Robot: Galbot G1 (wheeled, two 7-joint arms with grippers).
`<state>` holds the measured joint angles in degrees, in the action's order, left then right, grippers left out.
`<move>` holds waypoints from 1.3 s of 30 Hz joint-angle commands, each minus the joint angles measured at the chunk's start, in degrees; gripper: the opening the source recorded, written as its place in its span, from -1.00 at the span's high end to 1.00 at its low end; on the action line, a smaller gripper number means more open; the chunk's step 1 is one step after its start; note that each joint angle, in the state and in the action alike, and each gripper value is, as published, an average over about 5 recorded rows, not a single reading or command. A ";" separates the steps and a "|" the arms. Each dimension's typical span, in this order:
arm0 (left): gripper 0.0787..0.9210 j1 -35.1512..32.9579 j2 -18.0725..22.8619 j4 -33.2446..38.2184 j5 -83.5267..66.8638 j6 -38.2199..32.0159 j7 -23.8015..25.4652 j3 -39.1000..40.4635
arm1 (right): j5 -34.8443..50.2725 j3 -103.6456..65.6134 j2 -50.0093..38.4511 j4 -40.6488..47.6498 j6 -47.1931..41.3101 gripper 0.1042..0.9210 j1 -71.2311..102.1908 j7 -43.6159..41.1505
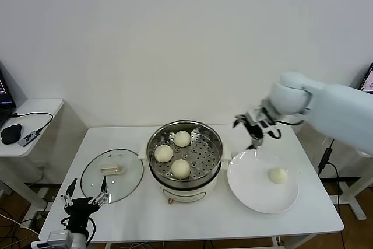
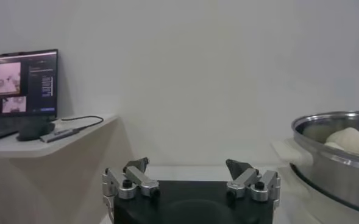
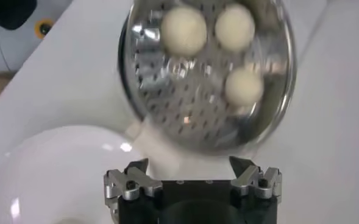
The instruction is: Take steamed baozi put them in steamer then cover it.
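Three baozi (image 1: 173, 153) are seen in the steamer (image 1: 185, 158); a fourth (image 1: 278, 175) lies on the plate (image 1: 256, 193) right of it. The right gripper (image 1: 252, 127), jaws apart, hangs above the plate's far rim. The cover (image 1: 112, 174) rests left of the steamer, beside the spread, parked left gripper (image 1: 86, 196).

Buns (image 1: 180, 168): cream-white, smooth. Steamer (image 1: 156, 144): shiny steel, tray perforated with small holes, cream-white base. Lid (image 1: 112, 174): clear glass, metal rim, cream handle. Plate (image 1: 250, 188): plain white. Table (image 1: 192, 217): white.
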<state>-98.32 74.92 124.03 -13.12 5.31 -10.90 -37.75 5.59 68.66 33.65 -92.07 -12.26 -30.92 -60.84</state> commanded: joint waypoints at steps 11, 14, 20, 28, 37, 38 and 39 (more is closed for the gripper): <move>-0.77 -0.12 0.08 -0.73 0.80 0.01 0.10 0.83 | -12.42 -22.16 -10.40 5.86 -2.39 -0.76 32.77 1.01; -0.77 -0.35 0.07 -0.85 0.76 0.00 0.09 0.36 | -14.08 -24.91 -9.09 7.80 -2.07 -0.76 36.56 1.12; -0.77 -0.48 0.36 -1.26 0.77 -0.01 0.06 -0.23 | -17.24 -29.97 -5.56 13.10 -0.72 -0.76 41.20 1.23; -0.77 -0.89 0.14 -1.31 0.64 -0.08 0.05 -1.86 | -18.81 -32.09 -0.28 19.40 1.19 -0.76 42.22 1.38; -0.77 -0.77 0.47 -1.90 0.68 -0.19 -0.02 -1.90 | -20.80 -31.90 3.49 22.38 1.52 -0.76 41.61 1.73; -0.77 -0.76 0.48 -1.91 0.68 -0.18 -0.02 -1.90 | -20.85 -31.84 3.88 22.68 1.50 -0.76 41.54 1.73; -0.77 -0.75 0.48 -1.91 0.68 -0.18 -0.01 -1.90 | -20.89 -31.82 4.17 22.88 1.45 -0.76 41.52 1.73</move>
<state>-99.06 75.38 122.13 -12.46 5.14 -10.90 -39.44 -13.52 38.76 34.83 -72.68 -11.31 8.45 -59.25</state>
